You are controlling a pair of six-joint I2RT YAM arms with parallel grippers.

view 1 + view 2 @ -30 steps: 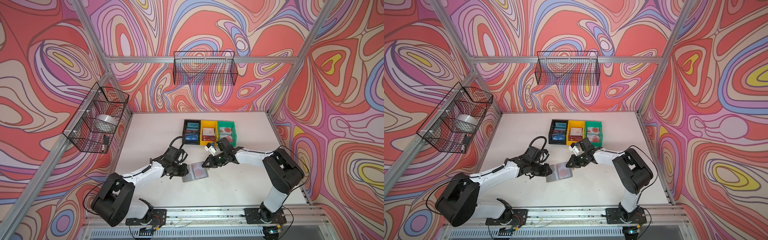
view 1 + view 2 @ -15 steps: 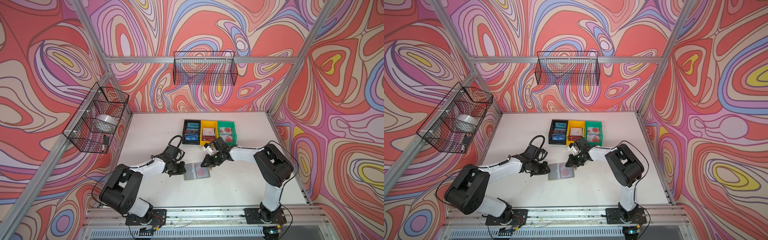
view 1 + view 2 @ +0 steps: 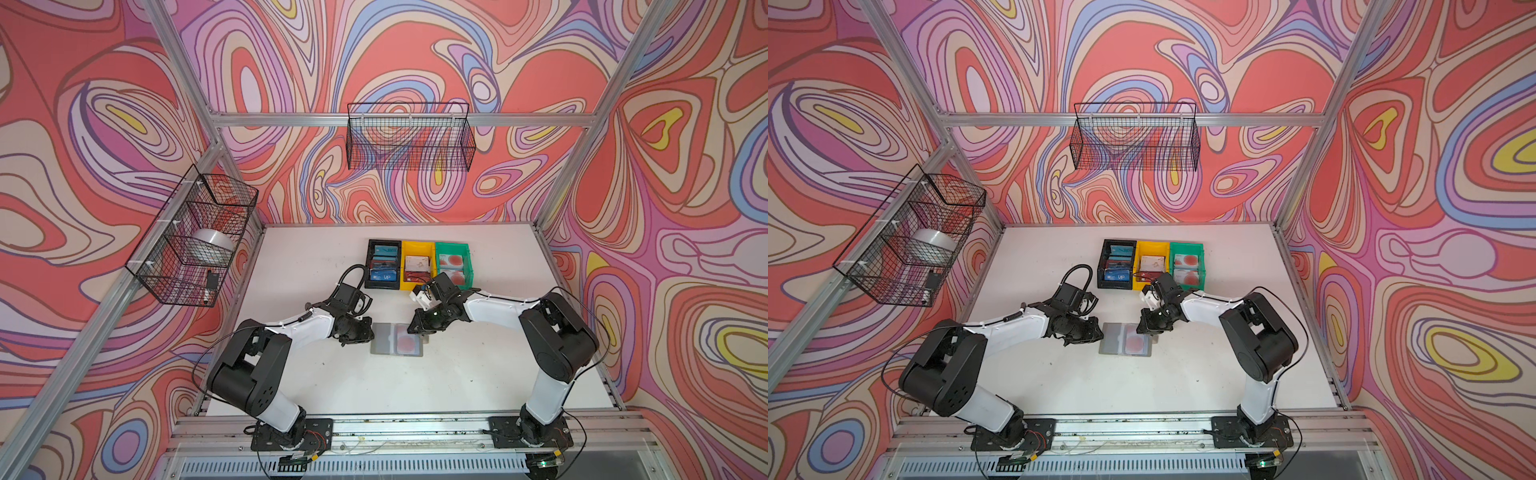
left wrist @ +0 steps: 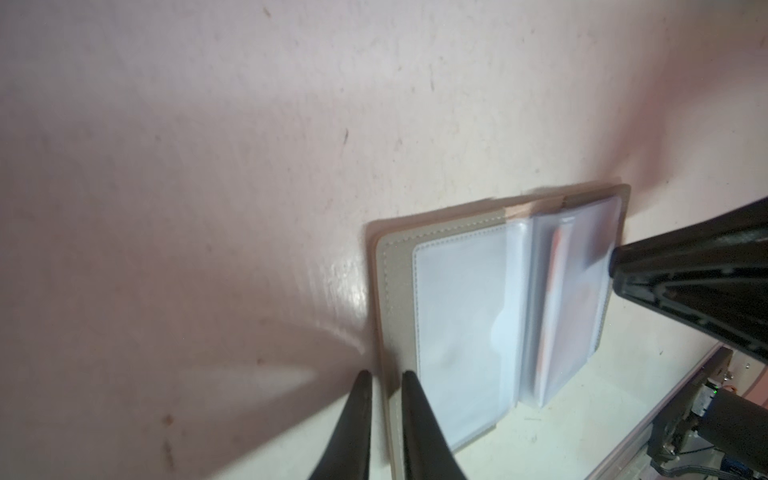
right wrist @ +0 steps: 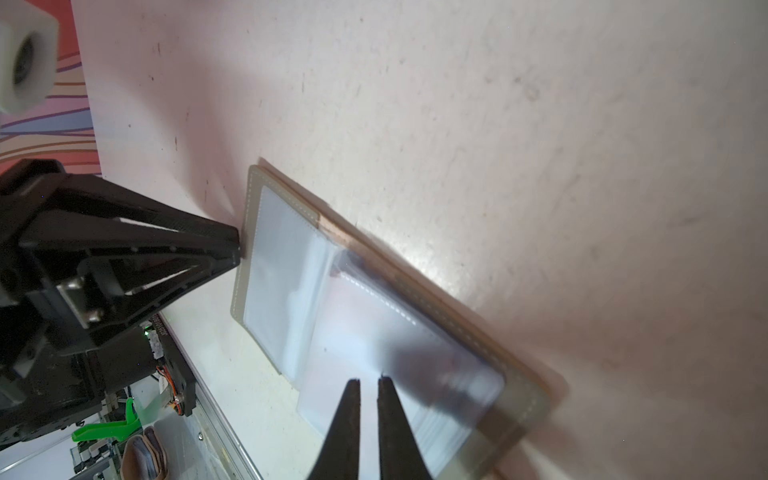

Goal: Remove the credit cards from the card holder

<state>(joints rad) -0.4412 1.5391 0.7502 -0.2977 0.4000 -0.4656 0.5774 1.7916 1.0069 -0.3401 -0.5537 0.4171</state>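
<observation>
Card holder (image 3: 397, 338) open and flat on the white table (image 3: 478, 374), between the two arms and just in front of the black bin (image 3: 367, 266), yellow bin (image 3: 417, 247) and green bin (image 3: 469, 270). In both top views, only clear plastic on the half nearer the left arm. On the other half, one of the credit cards (image 3: 407, 342), pale with a red circle, inside its pocket. So at least one not yet out. Possibly more under the stacked clear sleeves, but impossible to tell.

Cards lying in all three bins already, so probably well into the job rather than at its start.

Left claw (image 4: 387, 382) nearly closed, with the cover's outer edge between its tips. Looks like a pinch to keep the holder from sliding. Right claw (image 5: 370, 386) narrowed to a slit, tips down at the sleeve over that card. Cannot tell whether any card edge is caught.

Left to do, by this reading: slide that card free, drop it in a bin, check the remaining sleeves.
</observation>
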